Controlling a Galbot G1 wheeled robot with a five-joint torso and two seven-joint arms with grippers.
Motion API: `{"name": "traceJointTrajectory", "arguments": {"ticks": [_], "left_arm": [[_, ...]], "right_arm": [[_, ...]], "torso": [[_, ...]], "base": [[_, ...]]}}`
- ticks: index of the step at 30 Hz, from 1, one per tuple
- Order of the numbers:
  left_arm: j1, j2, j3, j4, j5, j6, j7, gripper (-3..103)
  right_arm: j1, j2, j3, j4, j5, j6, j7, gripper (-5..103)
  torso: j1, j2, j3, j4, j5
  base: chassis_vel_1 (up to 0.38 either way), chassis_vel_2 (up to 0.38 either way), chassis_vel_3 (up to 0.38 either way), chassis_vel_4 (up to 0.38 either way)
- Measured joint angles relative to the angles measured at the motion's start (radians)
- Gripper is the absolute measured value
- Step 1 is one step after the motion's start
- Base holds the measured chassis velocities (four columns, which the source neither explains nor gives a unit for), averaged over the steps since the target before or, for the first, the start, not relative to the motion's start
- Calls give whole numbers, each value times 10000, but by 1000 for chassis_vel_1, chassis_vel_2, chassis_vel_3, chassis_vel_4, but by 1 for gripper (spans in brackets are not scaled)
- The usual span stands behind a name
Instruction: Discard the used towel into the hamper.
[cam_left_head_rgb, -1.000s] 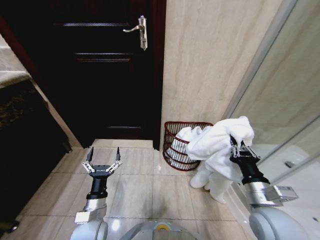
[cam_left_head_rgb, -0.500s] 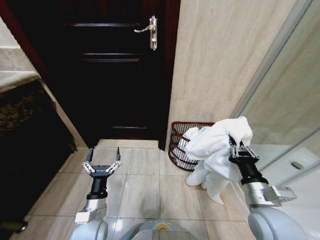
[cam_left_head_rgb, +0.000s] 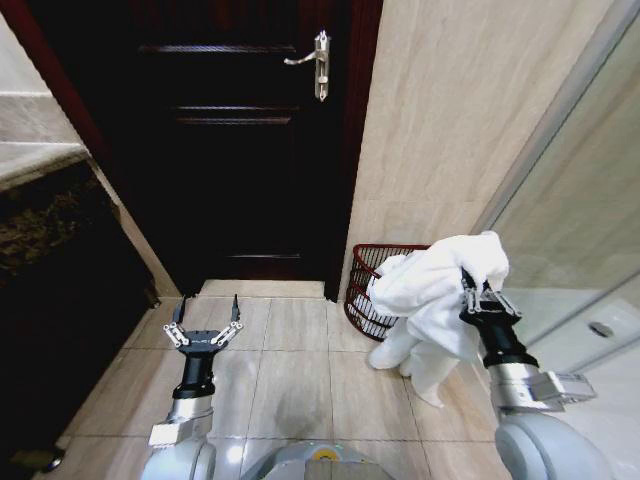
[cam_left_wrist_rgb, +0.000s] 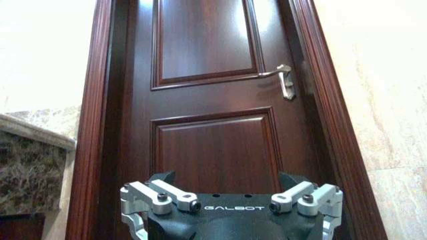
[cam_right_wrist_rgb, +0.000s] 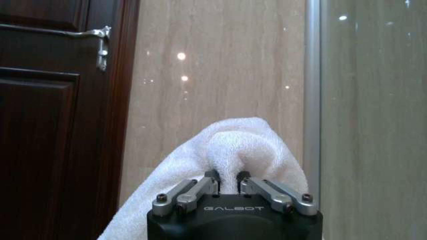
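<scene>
One container: the hamper (cam_left_head_rgb: 375, 290), a dark red-brown wire basket, stands on the tiled floor (cam_left_head_rgb: 290, 370) in the corner where the beige wall (cam_left_head_rgb: 430, 120) meets the door frame.
Hamper contents: I see its near rim and ribbed side; the towel hangs in front of the rest, so I cannot tell what lies inside.
Towel: the white towel (cam_left_head_rgb: 435, 290) is held up in the air, bunched at the top, its loose ends trailing down toward the floor just beside the hamper, on my right of it.
Right gripper: my right gripper (cam_left_head_rgb: 484, 297) has its fingers pinched together on a fold of the towel; in the right wrist view the cloth (cam_right_wrist_rgb: 230, 150) bulges up over the closed fingertips.
Left gripper: my left gripper (cam_left_head_rgb: 206, 318) hovers low over the floor tiles on the left, fingers spread apart and holding nothing, well apart from the hamper.
Door: the dark wooden door (cam_left_head_rgb: 220, 140) stands ahead with its metal handle (cam_left_head_rgb: 315, 62); the left wrist view faces it too (cam_left_wrist_rgb: 213, 100).
Right side: a glass shower panel (cam_left_head_rgb: 590, 200) runs along that edge.
</scene>
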Motion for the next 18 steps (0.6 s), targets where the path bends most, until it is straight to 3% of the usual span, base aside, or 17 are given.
{"name": "traceJointTrajectory", "arguments": {"ticks": [8, 18], "left_arm": [[79, 1, -25, -179, 0, 97, -39, 100], [272, 1, 19, -398, 155, 230, 91, 100]], "right_arm": [[-83, -46, 90, 17, 105, -20, -19, 13], [-82, -122, 160, 26, 277, -20, -38, 13]], "torso": [[10, 171, 145, -1, -4], [78, 636, 551, 0, -3]], "base": [[0, 0, 0, 0], [0, 0, 0, 0]]}}
